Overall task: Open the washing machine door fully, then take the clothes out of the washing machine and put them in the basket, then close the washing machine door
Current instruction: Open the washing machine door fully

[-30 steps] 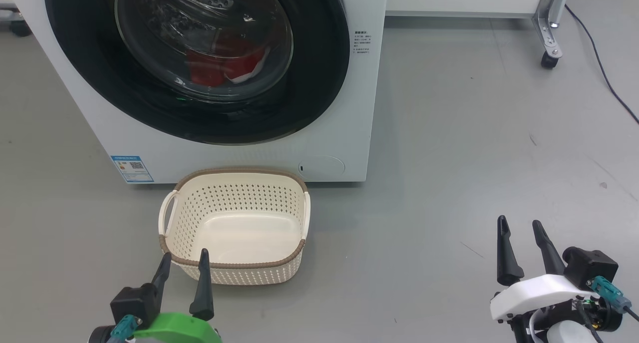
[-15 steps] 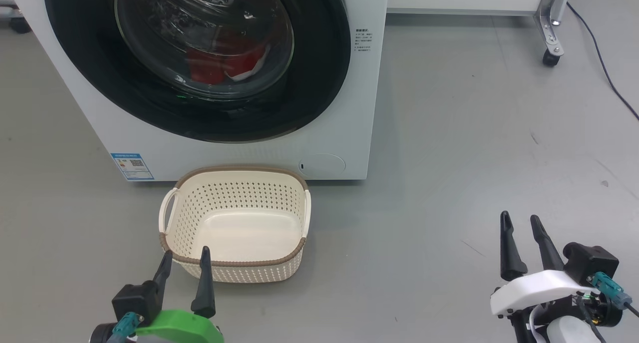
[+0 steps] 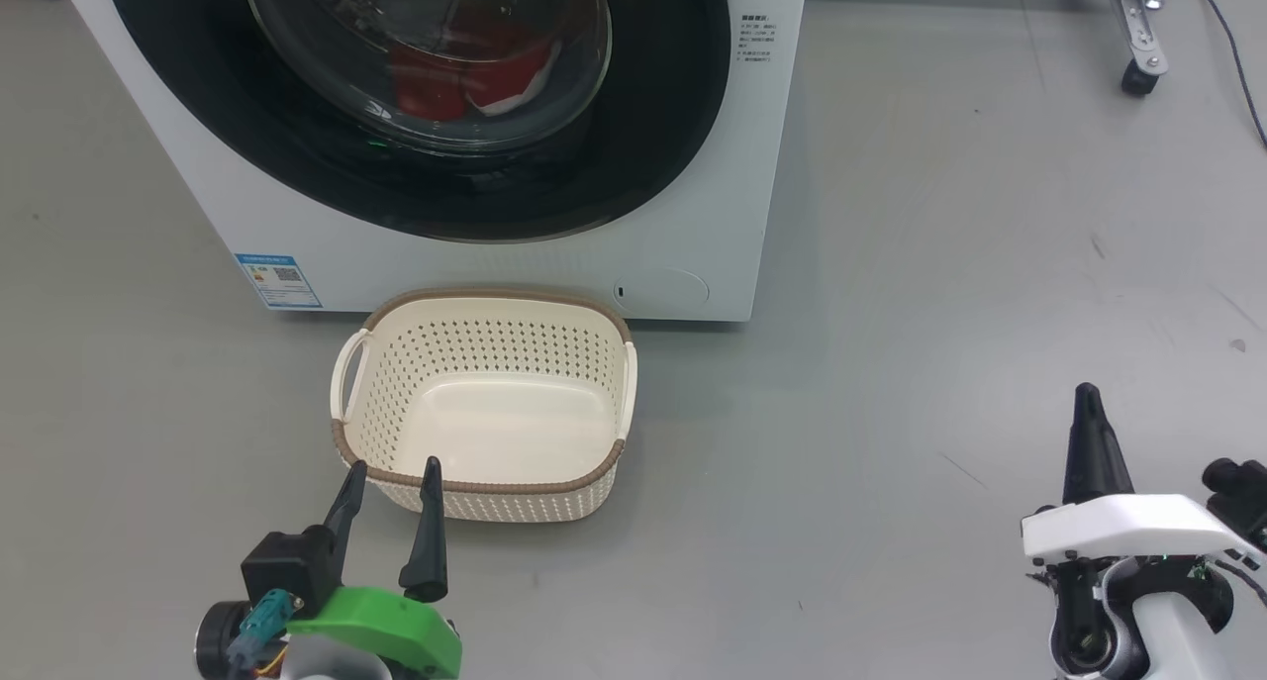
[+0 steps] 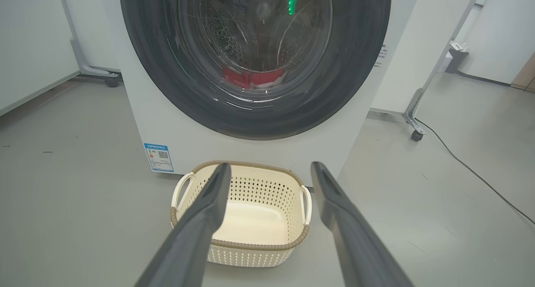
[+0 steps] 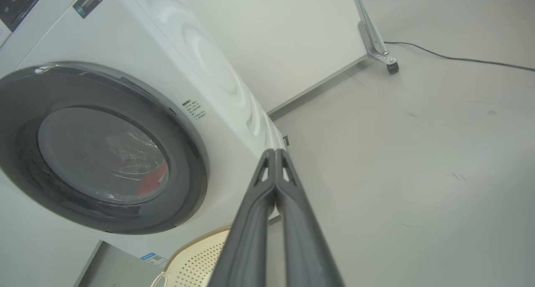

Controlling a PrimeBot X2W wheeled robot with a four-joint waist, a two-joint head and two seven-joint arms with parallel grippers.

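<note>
- since the washing machine door (image 3: 436, 195) sits flush against the washing machine (image 3: 495, 264), nothing has been opened yet, and the clothes (image 3: 460, 66) lie red behind the glass at the bottom of the drum.
- the basket (image 3: 495, 297) stands empty on the floor just in front of the machine, below the door, likely so garments can drop straight into it.
- the left gripper (image 3: 394, 465) hovers near the basket's front rim with its jaws spread wide, holding nothing.
- the right gripper (image 3: 1087, 393) hangs well apart to the right over the floor, fingers pressed together on nothing; a slim closed tip probably suits hooking the door's edge.
</note>
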